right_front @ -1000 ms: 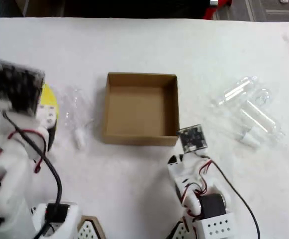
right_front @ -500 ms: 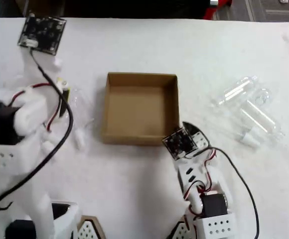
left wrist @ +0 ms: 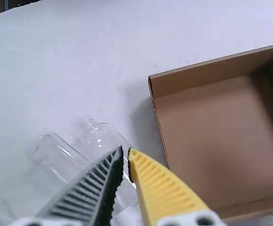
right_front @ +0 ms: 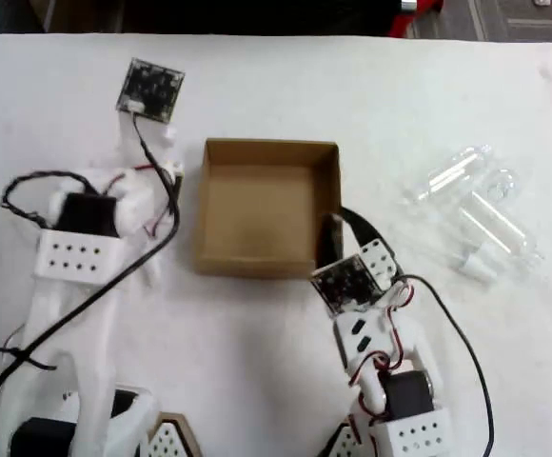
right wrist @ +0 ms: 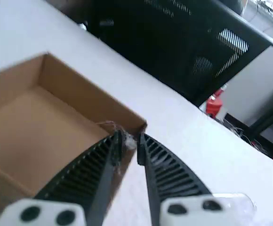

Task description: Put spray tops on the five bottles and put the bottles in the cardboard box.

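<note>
The open cardboard box (right_front: 271,146) stands mid-table with nothing inside. My left gripper (left wrist: 125,154), one finger grey and one yellow, is shut with nothing held; it hovers over a clear bottle (left wrist: 61,155) that lies on the table just left of the box (left wrist: 212,70). In the high view this arm (right_front: 76,238) covers that bottle. My right gripper (right wrist: 129,140) has black fingers shut to a narrow slit, right at the box's near right corner (right wrist: 136,125), where it also shows from above (right_front: 333,227). Several clear bottles (right_front: 476,205) and a white spray top (right_front: 476,269) lie to the right.
White tabletop all around. The left arm's camera board (right_front: 150,90) and cables (right_front: 95,295) hang over the table left of the box. The right arm's base (right_front: 404,424) sits at the front edge. Dark furniture stands beyond the far table edge.
The left arm swung from the front left out across the table to the box's left side. The right gripper moved forward to the box's right front corner.
</note>
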